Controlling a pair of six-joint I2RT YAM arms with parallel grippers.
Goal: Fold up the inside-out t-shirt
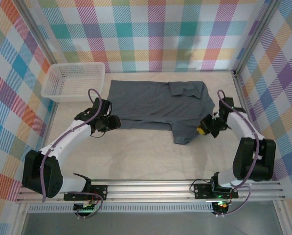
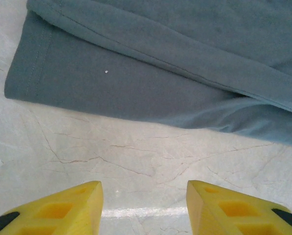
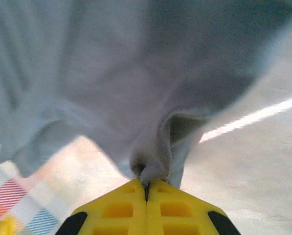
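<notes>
T-shirt (image 1: 153,104), limp and light, lies partly folded on the surface (image 1: 136,156); right gripper (image 3: 146,185) jaws pinch its bunched edge, left gripper (image 2: 143,185) jaws stand open near the stitched hem, likely the firmest hold.

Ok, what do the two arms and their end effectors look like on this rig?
The left arm and right arm have white links, bulky black joint housings and looping purple cables. The left end effector and right end effector have chunky yellow fingers with cut-out pockets and black patches.
</notes>
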